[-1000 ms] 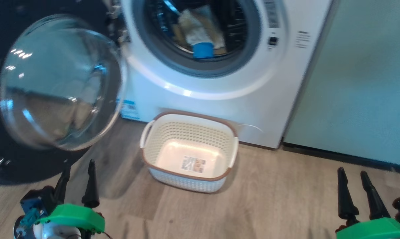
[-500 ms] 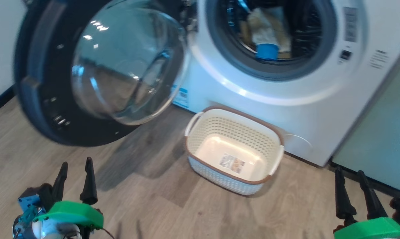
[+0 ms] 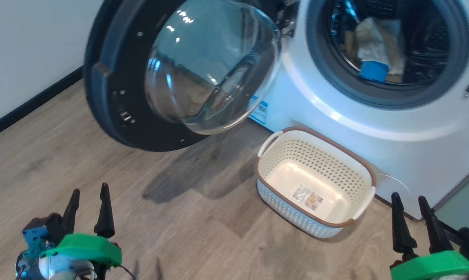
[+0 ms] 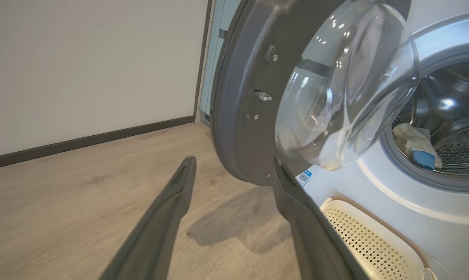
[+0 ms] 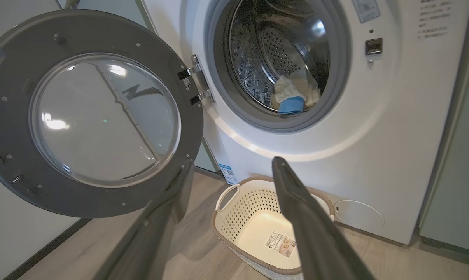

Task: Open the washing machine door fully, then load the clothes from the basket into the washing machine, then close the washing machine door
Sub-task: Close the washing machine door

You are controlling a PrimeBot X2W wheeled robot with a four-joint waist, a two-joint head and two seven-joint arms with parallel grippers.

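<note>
Where my left tool (image 3: 90, 188) stands: low over the wood floor (image 3: 180, 233), fingers parted, gripping and touching nothing.
Right tool (image 3: 408, 195): fingers likewise spread and bare, near the basket in my head view.
Washing machine door (image 3: 114, 77): swung wide open, left of the opening.
Clothes (image 3: 374, 42): lying inside the drum (image 3: 433, 39).
Basket (image 3: 296, 151): on the floor against the washing machine (image 3: 335, 128), label sticker (image 3: 307, 196) showing on its bottom.

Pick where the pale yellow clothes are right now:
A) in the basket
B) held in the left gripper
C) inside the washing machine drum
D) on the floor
C: the clothes lie inside the drum of the washing machine, while the basket shows its bare bottom.
</note>
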